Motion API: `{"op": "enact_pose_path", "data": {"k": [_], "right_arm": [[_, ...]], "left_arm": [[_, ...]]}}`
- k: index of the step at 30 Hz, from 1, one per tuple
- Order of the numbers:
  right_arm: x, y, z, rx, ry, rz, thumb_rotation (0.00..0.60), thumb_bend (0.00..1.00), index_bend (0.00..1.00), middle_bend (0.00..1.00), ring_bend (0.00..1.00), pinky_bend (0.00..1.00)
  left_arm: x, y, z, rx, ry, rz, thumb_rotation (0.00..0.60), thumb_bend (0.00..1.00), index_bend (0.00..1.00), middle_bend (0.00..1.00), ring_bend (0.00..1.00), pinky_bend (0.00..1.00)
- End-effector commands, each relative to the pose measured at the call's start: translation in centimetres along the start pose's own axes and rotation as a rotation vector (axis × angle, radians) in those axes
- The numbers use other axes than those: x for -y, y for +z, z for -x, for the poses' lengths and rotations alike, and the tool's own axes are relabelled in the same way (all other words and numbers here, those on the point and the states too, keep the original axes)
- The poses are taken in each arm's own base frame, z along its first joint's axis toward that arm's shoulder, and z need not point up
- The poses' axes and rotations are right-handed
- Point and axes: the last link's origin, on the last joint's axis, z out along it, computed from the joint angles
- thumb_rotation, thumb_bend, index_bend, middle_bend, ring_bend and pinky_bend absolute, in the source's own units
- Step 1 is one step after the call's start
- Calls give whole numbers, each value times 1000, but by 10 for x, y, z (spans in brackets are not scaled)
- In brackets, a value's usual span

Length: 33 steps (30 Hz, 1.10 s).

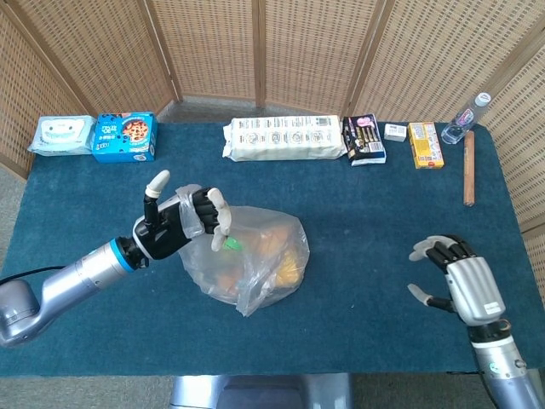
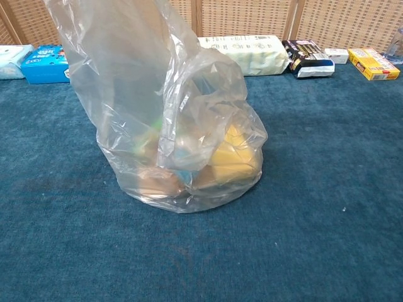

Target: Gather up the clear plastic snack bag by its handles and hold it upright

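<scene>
Blue table (image 1: 366, 213), centre frame: your left hand (image 1: 180, 223) is through bag's handle loop, bag resting lower right; right hand (image 1: 456, 281) spread, empty, far right.

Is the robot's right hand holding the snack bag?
No, the right hand hangs open over bare table, far from the snack bag, which only the left hand holds.
</scene>
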Motion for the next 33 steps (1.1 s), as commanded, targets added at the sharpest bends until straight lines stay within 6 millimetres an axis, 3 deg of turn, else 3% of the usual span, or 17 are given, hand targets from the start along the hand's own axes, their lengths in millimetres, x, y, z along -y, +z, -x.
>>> {"op": "enact_pose_path", "data": {"k": [1,33], "right_arm": [[8,7,5,23,38,-34,600,221,408,356,266,212],[86,57,42,64,122,-290,600,223,417,354,263,213]], "left_arm": [[-1,4,1,-21,17,2,0,197,410,478,450,539],[-3,50,4,-83,22,54,0,203,447,478,450,534]]}}
